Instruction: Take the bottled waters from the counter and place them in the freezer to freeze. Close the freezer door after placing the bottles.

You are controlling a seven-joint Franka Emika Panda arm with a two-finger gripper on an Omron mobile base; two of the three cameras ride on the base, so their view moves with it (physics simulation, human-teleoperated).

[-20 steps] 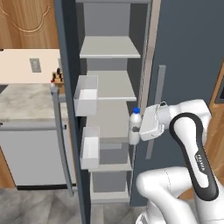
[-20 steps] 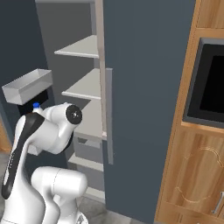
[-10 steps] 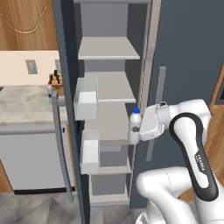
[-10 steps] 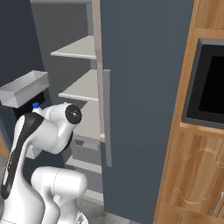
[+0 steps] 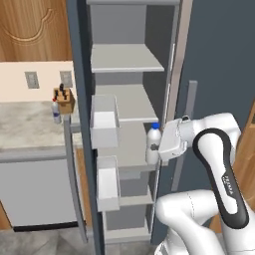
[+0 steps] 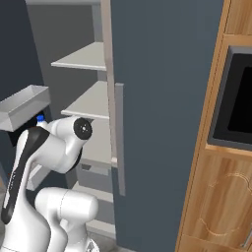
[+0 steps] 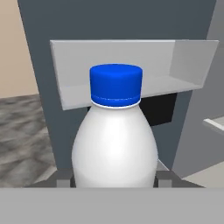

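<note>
so the gripper (image 5: 158, 145) is clamped on the blue-capped bottle (image 5: 153, 144), held upright at the open front of the freezer (image 5: 130, 124), level with the middle shelf (image 5: 130, 149). in the hand view a finger (image 7: 165, 178) sits tight against each side of the bottle's body, blue cap up, with a pale door bin (image 7: 131, 70) straight ahead.

the step in hand looks like placement of bottle 1. to do it well the arm should keep the bottle vertical, carry it in over the shelf lip, and lower it until the base sits flat before the fingers let go. it should go deep enough that the freezer door (image 5: 79, 124) and its bins clear it on closing. releasing high likely tips it, since it's tall and narrow.

the red-capped bottle (image 5: 56, 110) stands on the counter (image 5: 30, 124) beside the knife block (image 5: 63, 99), so there's 1 more trip before the door gets shut.
</note>
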